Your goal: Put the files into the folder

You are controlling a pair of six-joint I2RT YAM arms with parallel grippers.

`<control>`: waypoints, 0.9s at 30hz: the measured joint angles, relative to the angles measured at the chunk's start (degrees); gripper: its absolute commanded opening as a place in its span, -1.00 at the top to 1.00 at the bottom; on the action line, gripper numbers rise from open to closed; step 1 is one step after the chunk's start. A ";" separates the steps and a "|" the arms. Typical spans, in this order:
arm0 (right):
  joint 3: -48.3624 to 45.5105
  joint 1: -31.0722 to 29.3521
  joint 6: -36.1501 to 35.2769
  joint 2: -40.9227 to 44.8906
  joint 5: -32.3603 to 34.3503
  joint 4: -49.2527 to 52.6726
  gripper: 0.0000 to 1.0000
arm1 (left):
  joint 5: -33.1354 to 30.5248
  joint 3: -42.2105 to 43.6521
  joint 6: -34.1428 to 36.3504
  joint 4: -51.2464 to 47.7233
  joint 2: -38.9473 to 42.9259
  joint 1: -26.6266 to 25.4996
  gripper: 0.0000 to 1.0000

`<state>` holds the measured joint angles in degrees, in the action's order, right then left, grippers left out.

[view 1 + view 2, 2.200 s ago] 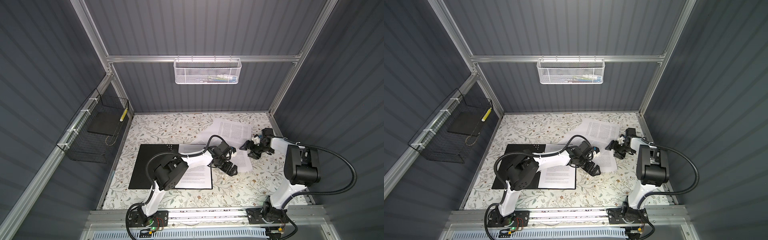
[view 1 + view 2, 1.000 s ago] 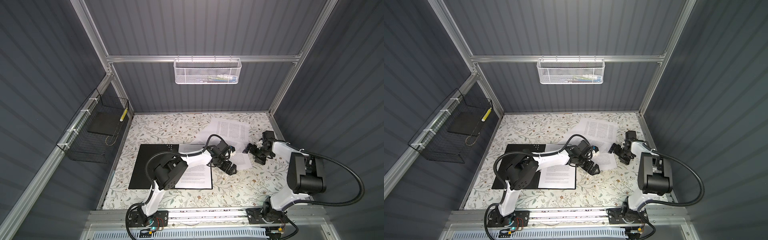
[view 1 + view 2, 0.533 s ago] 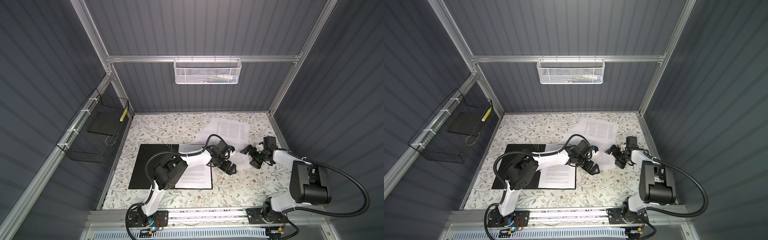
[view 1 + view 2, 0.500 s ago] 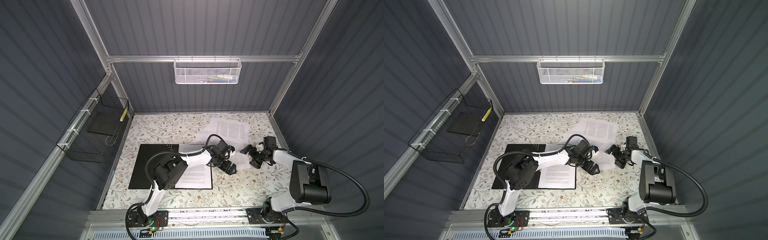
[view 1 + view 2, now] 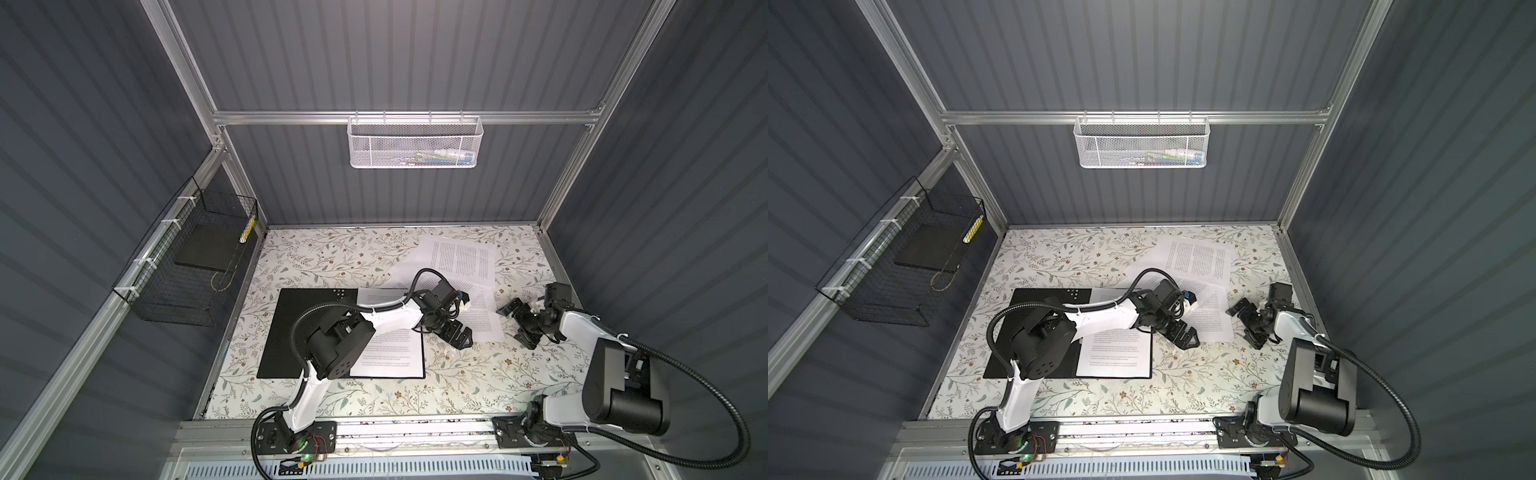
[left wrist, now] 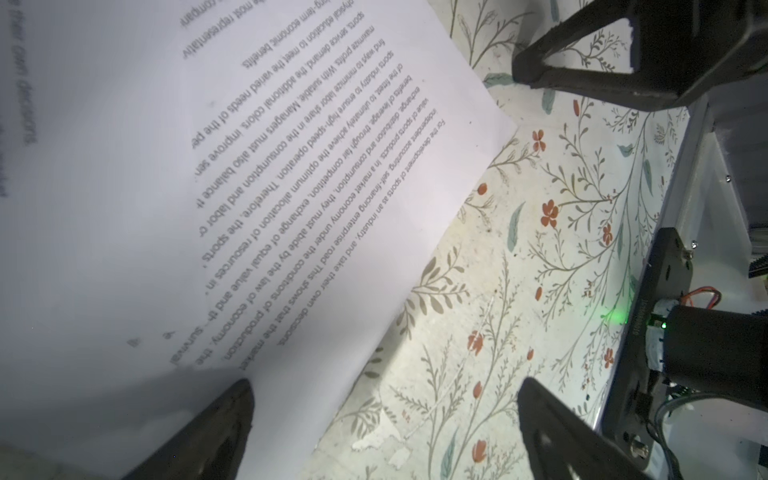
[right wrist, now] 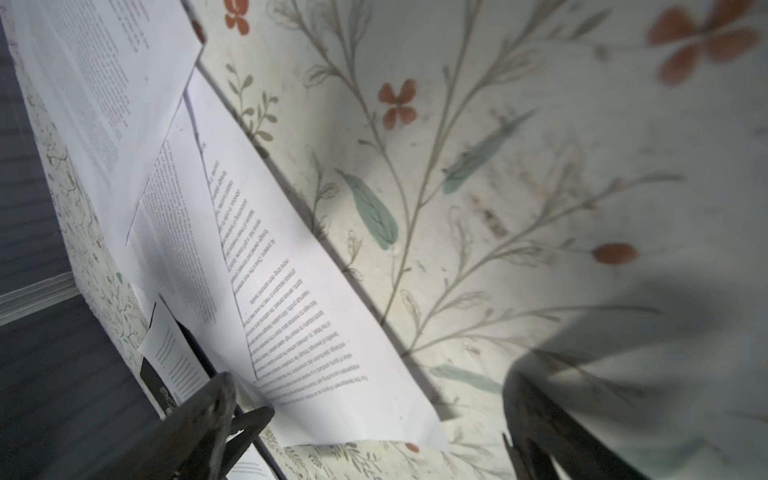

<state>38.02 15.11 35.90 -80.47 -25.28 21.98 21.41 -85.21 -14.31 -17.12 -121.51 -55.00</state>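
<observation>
**Layout.** The folder [image 5: 291, 328] lies open and flat on the table [image 5: 457, 386], left of centre, with its black inside up. One printed sheet [image 5: 386, 357] already rests on its right half. The other files lie to the right of it. A far sheet [image 5: 463, 259] sits toward the far right, with others fanned partly under it. A loose sheet [image 5: 486, 320] lies nearest, between the two claws.

**Left claw** [image 5: 457, 336]: jaws wide, nothing held. In its wrist view one finger [image 6: 216, 428] hangs over the loose sheet [image 6: 208, 208] and its mate over bare table, so the sheet's edge runs between them.

**Right claw** [image 5: 518, 324]: also wide and empty, just beside the sheet's right edge. In its wrist view the sheet's near corner sits between the jaws.

**Key relation.** The loose sheet's long axis runs near to far, slightly tilted, and the folder lies to its left. We judge the left arm better placed to carry it leftward. The right claw could lift or pin the right edge. The sheet lies flat, so an edge must come up first, and thin paper may crumple or slide.

**In the way.**
- The left arm's own forearm crosses the folder's right half.
- The loose sheet's far end is tucked among its neighbours, and one may drag along.
- The wire basket [image 5: 178, 282] and the mesh basket [image 5: 415, 145] hang on the walls, well apart.
</observation>
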 measured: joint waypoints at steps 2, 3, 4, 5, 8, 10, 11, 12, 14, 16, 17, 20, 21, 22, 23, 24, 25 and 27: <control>0.04 -0.31 0.11 0.00 0.50 0.68 -0.98 | 0.04 0.00 0.00 0.02 0.00 0.00 -0.99; 0.24 -0.59 0.15 -0.15 0.81 1.11 -0.98 | 0.07 0.00 0.00 0.02 0.00 0.00 -1.00; 0.79 -1.05 0.15 -0.59 1.38 1.73 -0.98 | 0.11 0.00 0.00 0.04 0.00 0.04 -0.99; 1.40 -1.55 0.31 -1.20 1.75 2.16 -0.97 | 0.22 0.00 0.00 0.04 0.00 0.04 -1.00; 2.62 -3.21 1.29 -2.64 2.29 2.27 -0.98 | 0.28 0.00 0.00 0.07 0.00 0.09 -0.99; 2.60 -4.09 2.14 -2.69 2.47 1.84 -0.98 | 0.31 0.00 0.00 0.07 0.00 0.09 -1.00; 2.58 -4.52 2.71 -2.69 2.62 1.66 -0.98 | 0.31 0.00 0.00 0.07 0.00 0.09 -0.99; 2.58 -4.90 3.19 -2.69 2.80 1.53 -0.98 | 0.31 0.00 0.00 0.07 0.00 0.09 -0.99; 2.56 -5.88 4.39 -2.69 3.65 1.33 -0.98 | 0.37 0.00 0.00 0.09 0.00 0.09 -0.99; 2.56 -6.69 5.55 -2.62 4.63 1.11 -0.98 | 0.44 0.00 0.00 0.09 0.00 0.11 -1.00; 2.56 -7.15 6.25 -2.62 5.11 0.94 -0.98 | 0.46 0.02 0.00 0.13 0.00 0.11 -1.00; 2.38 -8.13 8.31 -2.27 6.69 0.55 -0.98 | 0.48 0.02 -0.02 0.15 0.00 0.11 -1.00; 2.14 -8.41 8.92 -1.99 7.17 0.37 -0.98 | 0.48 0.02 -0.02 0.15 0.00 0.11 -1.00; 1.75 -8.74 9.68 -1.53 7.63 0.22 -0.98 | 0.48 0.02 -0.02 0.15 0.00 0.11 -1.00; 1.38 -9.05 10.45 -1.05 8.00 0.20 -0.98 | 0.48 0.02 -0.02 0.15 0.00 0.15 -1.00; 1.03 -9.33 11.13 -0.59 8.37 0.28 -0.98 | 0.55 0.02 -0.02 0.15 0.00 0.17 -0.99; 0.68 -9.62 11.82 -0.13 8.81 0.35 -0.98 | 0.72 0.02 -0.02 0.17 0.00 0.24 -0.99; 0.26 -10.14 13.14 0.37 9.33 0.37 -0.98 | 0.90 0.04 -0.02 0.17 0.00 0.26 -0.99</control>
<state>38.28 4.97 49.04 -80.09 -15.94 22.35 22.31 -85.17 -14.33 -16.95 -121.51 -54.74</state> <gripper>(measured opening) 0.988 0.997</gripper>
